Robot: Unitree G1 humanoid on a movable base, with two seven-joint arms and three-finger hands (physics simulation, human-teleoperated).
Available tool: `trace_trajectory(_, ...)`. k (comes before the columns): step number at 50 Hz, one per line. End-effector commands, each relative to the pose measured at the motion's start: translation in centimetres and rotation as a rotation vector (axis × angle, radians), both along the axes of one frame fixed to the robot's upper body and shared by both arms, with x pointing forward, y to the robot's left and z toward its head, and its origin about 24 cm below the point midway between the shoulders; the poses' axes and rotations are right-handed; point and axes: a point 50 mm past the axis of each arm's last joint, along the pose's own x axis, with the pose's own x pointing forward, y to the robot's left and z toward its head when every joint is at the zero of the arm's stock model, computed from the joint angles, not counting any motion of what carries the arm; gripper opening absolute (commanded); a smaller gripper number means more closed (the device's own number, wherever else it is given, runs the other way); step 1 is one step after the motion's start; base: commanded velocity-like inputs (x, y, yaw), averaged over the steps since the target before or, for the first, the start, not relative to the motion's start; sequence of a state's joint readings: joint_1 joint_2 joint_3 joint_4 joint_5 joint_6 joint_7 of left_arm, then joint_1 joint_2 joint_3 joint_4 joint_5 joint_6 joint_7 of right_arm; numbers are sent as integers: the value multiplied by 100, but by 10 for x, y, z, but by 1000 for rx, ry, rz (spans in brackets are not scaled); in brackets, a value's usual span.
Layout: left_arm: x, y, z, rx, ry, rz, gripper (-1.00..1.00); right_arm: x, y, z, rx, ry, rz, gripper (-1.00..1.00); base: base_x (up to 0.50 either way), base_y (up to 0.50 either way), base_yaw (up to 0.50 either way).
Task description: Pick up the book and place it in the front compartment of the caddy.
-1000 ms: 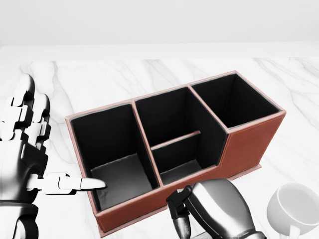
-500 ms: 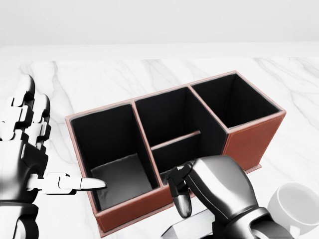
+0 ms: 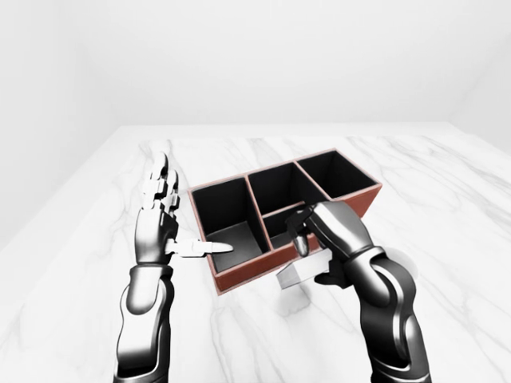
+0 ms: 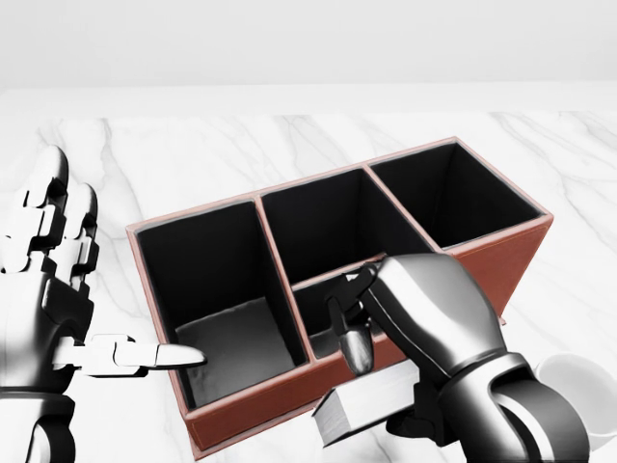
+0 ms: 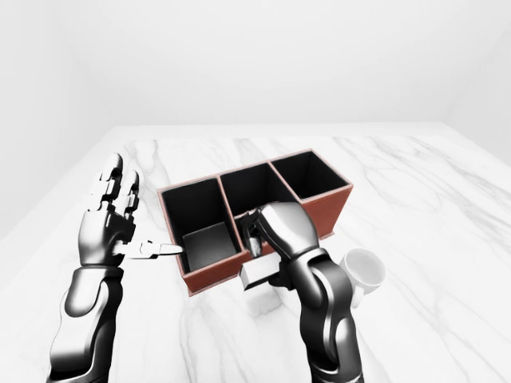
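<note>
The caddy (image 4: 492, 270) is red-brown with black insides: three deep compartments in a row and a low small one (image 4: 323, 299) on its bottom side in the head view. My right hand (image 4: 376, 391) is shut on the book (image 4: 359, 412), a pale grey block, and holds it off the table against the caddy's lower wall, below the low compartment. My hand's back covers most of the book. My left hand (image 4: 72, 299) is open at the left of the caddy, fingers up, with its thumb pointing at the left compartment.
A white mug (image 5: 363, 270) stands on the marble table (image 4: 193, 154), right of my right forearm, close to the caddy's right end. The table's edges show at the far left and top in the eye views.
My right hand has risen from the bottom edge of the head view toward the caddy, and the book now shows under it. The left hand and caddy have not moved.
</note>
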State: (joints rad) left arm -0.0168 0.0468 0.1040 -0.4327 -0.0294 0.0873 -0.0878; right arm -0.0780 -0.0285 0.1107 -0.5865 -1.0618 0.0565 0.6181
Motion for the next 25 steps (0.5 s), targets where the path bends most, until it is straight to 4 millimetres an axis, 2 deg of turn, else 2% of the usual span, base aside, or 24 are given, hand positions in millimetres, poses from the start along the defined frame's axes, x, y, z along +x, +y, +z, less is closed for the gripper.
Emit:
trace_trajectory(1,0,0,-1,0,2,0,100,6,-1,18,-6,-56,-15,-100,0,0,0)
trace_trajectory(19,0,0,1,1,-4,0,100,16,8,39,-19,-107,16,-100,0,0,0)
trace_trajectory(25,0,0,2,0,-8,1,100,21,11,39,-19,-111,21,-100,0,0,0)
